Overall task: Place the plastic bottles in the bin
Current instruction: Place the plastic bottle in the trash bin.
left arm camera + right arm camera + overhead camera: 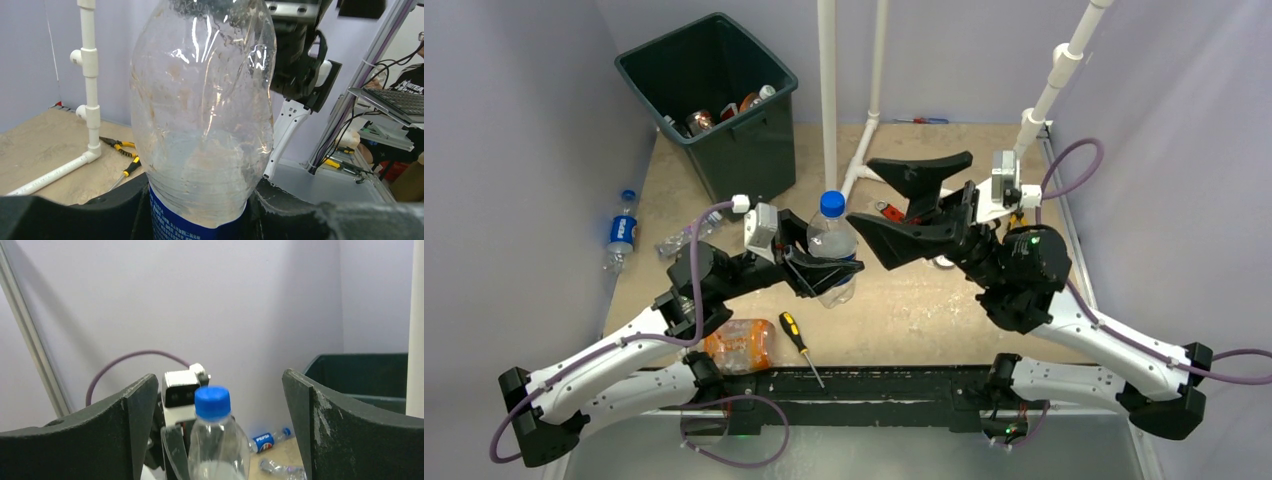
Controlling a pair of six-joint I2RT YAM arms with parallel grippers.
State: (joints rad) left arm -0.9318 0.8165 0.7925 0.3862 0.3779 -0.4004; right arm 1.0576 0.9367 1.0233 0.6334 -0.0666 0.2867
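In my left wrist view the bottle (202, 115) runs off at 12 and 6 o'clock, so I see neither cap nor base, and its blue label (195, 227) is too cropped to read. From the right wrist, the pipe (416, 325) at 3 o'clock cuts off the bin (360, 372). From above, the left arm (614, 355) covers part of the orange bottle (742, 345) at 7 o'clock.

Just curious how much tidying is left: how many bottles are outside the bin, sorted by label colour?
Blue label: 2, the held bottle and the Pepsi bottle
Orange label: 1, the orange-label bottle
No label visible: 1, the crushed clear bottle
Total: 4
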